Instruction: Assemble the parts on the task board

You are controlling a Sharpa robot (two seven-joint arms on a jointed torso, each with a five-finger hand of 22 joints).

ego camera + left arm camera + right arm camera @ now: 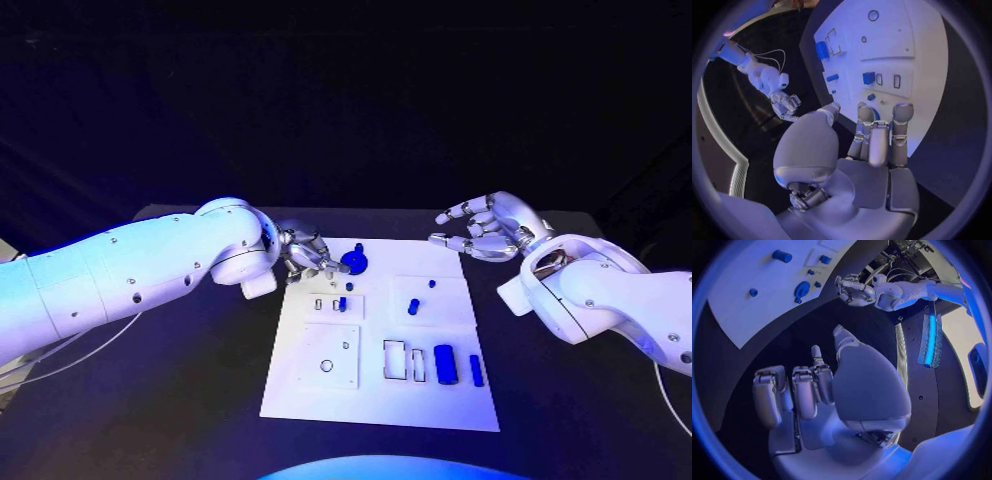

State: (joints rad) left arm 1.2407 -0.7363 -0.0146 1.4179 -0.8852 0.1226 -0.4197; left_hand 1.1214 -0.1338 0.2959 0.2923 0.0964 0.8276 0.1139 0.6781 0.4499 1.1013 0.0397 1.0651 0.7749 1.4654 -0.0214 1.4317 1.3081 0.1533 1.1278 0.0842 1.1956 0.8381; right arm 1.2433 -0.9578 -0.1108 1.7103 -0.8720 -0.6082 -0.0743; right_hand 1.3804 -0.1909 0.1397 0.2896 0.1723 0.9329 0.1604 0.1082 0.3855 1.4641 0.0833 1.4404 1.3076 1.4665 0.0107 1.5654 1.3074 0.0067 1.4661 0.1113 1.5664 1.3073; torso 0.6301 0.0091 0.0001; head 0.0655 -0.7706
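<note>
The white task board (382, 400) lies in the middle of the black table. At its far edge sits a round blue part (355, 262), and my left hand (307, 255) hovers right beside it with fingers stretched toward it and nothing in its grasp. In the left wrist view the left hand's fingers (879, 135) hide most of that part. From the right wrist view the round part (802, 290) and my left hand (853, 290) stand slightly apart. My right hand (488, 228) hangs past the board's far right corner, fingers loosely curved, holding nothing.
Other blue parts rest on the board: a small piece in a slot (343, 303), a short peg (414, 305), a block (444, 363) and a thin bar (476, 370) near the front right. Several outlined recesses (395, 360) are unfilled.
</note>
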